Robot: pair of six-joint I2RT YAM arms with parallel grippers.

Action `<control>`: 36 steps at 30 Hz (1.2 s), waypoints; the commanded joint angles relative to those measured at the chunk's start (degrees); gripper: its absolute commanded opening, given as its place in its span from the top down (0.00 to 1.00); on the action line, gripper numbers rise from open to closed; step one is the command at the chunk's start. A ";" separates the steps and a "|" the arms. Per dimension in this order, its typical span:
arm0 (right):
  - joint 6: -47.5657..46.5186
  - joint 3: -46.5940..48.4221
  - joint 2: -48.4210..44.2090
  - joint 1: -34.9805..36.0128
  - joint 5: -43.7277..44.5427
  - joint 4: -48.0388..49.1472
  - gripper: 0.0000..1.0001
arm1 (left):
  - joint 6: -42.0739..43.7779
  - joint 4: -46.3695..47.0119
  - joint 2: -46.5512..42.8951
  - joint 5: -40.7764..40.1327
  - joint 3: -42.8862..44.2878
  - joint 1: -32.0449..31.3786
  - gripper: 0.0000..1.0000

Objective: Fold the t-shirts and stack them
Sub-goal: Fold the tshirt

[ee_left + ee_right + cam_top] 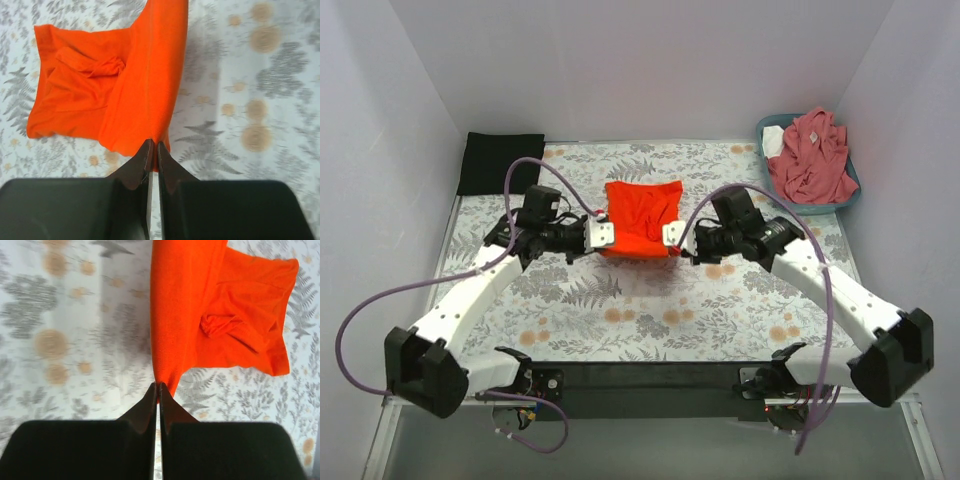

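The orange-red t-shirt (642, 215) lay at the middle of the tabletop (650, 320), a little toward the far side. Its far part rested on the floral covering, while its near edge was raised and drawn fairly straight between the two arms. The left jaws were pressed together on the near left corner of that edge, and the right jaws were pinched likewise on the near right corner. In each wrist view only a narrow tip of cloth showed between the closed tips. Within the shirt a sleeve or tuck sat crumpled, visible as a knot of wrinkles in both wrist views. The step in hand looked like lifting the garment by the near edge to lay it down nearer the robot. To do it well, both arms would probably need to travel together at equal height, with the edge kept taut but not stretched, so the corners land square. The small bite of cloth might slip if pulled hard. The crumpled part would likely leave a lump unless smoothed. A black folded shirt (500, 162) lay at the far left corner, and a dusty-pink shirt (810, 155) was heaped in the basket (853, 196) at the far right.
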 commanded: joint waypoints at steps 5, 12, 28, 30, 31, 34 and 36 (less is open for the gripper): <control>9.80 1.44 -10.37 5.89 -1.95 -10.80 0.99 | -3.24 -19.38 -10.51 4.78 3.56 -1.82 1.00; 1.20 7.24 -0.53 -0.26 -4.13 -11.42 0.99 | -3.17 -14.47 0.82 1.35 10.34 0.99 1.00; -7.78 18.23 30.13 -10.99 -6.07 -5.88 0.99 | -2.36 6.19 34.73 0.90 17.81 5.83 1.00; -7.78 18.49 33.56 -11.17 -5.29 -4.05 0.99 | -3.77 7.34 37.56 -0.32 18.94 5.92 1.00; -7.26 18.67 34.71 -11.25 -4.84 -3.43 0.99 | -4.12 7.17 39.92 -0.33 20.17 5.92 1.00; -6.29 19.72 38.32 -11.78 -4.05 -1.84 0.99 | -5.62 7.69 42.05 -1.12 20.71 5.92 1.00; -5.50 19.73 39.55 -11.87 -3.79 -1.40 0.99 | -5.80 7.69 42.84 -1.56 20.10 5.92 1.00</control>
